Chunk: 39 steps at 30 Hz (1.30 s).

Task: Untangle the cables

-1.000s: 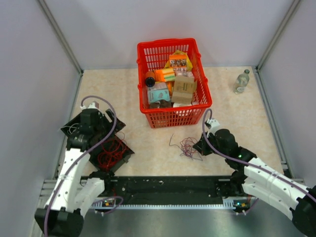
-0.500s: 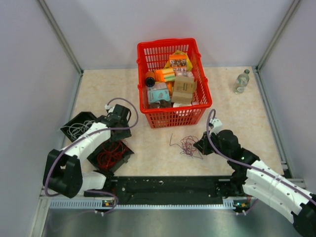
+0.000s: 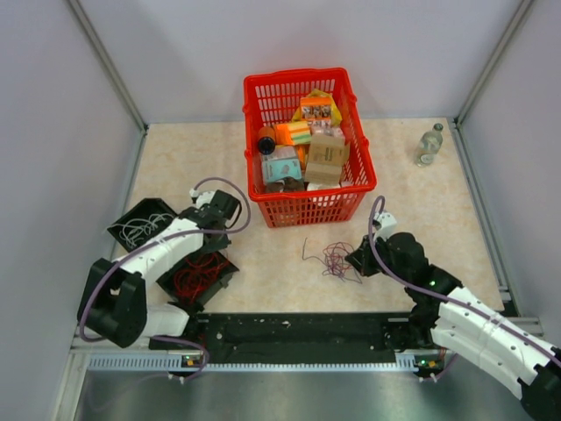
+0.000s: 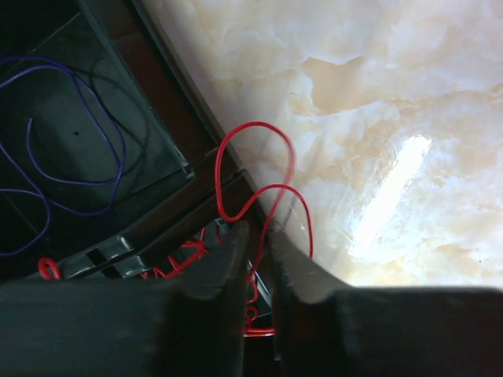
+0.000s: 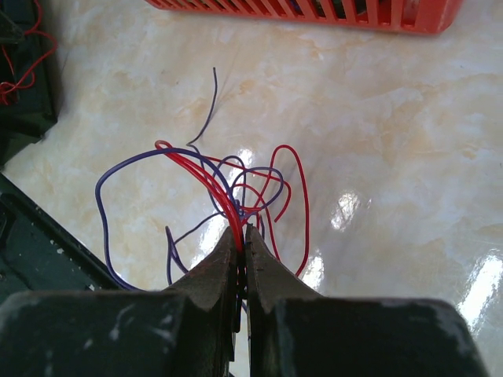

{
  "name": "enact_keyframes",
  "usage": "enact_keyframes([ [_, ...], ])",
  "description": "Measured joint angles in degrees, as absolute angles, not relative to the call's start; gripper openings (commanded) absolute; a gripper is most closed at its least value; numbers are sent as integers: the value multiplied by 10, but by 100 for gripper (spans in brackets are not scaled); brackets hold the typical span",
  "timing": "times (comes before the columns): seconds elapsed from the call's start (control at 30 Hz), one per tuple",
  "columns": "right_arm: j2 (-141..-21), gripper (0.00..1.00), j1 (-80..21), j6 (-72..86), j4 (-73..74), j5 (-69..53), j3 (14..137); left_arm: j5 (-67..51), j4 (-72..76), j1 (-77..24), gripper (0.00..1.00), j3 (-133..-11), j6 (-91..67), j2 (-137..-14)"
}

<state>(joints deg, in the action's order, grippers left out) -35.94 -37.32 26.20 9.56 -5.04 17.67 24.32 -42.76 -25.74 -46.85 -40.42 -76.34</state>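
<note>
1. Step in hand, as judged: separating strands. The cables (image 3: 333,259) are held up above the table (image 3: 412,210) just in front of the basket (image 3: 308,213), not touching its front wall.
2. Right tool (image 5: 240,234): in front of the basket's right corner; jaws fully together, clamped on a bunch of red and purple strands at the tangle's right side.
3. Left tool (image 4: 258,232): in front of and left of the basket's left corner, over the rim of a black tray (image 3: 217,285); jaws a narrow slit apart; a red wire (image 4: 256,123) runs through the slit and loops out over the rim; no pinch is visible.
4. Next move, as judged: pinch the red wire and settle it inside the tray; then bring the left tool across to the tangle; the right tool serves as the anchor; draw one strand slowly, since thin wire snags.
5. Edges: the basket wall stands close behind the tangle, so pull away from the basket; the tray rim can catch the loop.
6. Open room: bare table in front of the basket between tray and tangle; more right of the basket, short of the bottle (image 3: 428,145).
</note>
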Motion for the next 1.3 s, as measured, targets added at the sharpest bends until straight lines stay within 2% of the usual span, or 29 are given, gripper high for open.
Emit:
enact_keyframes([
  [0.03,-359,0,-373,262,98,-50,176,241,-424,-257,0,-465,-412,-758],
  [0.4,-349,0,-373,265,98,-46,176,233,-484,-260,0,-435,-479,-529],
  [0.6,-350,0,-373,266,98,-46,176,248,-579,-260,0,-435,-580,-461],
  [0.8,-350,0,-373,266,98,-46,176,234,-687,-260,0,-435,-673,-473],
  [1.0,-352,0,-373,266,94,-50,173,196,-638,-247,0,-398,-682,-508],
  [1.03,-352,0,-373,266,94,-51,173,191,-629,-240,5,-393,-681,-514],
  [1.07,-352,0,-373,266,94,-52,173,189,-620,-230,19,-388,-679,-522],
  [1.1,-352,0,-373,266,94,-53,173,190,-614,-219,39,-385,-678,-530],
  [1.2,-352,0,-373,266,94,-56,173,201,-609,-197,81,-385,-671,-533],
  [1.23,-352,0,-373,266,95,-57,173,205,-611,-195,89,-385,-669,-524],
  [1.3,-351,0,-373,266,95,-57,173,210,-617,-194,90,-389,-662,-490],
])
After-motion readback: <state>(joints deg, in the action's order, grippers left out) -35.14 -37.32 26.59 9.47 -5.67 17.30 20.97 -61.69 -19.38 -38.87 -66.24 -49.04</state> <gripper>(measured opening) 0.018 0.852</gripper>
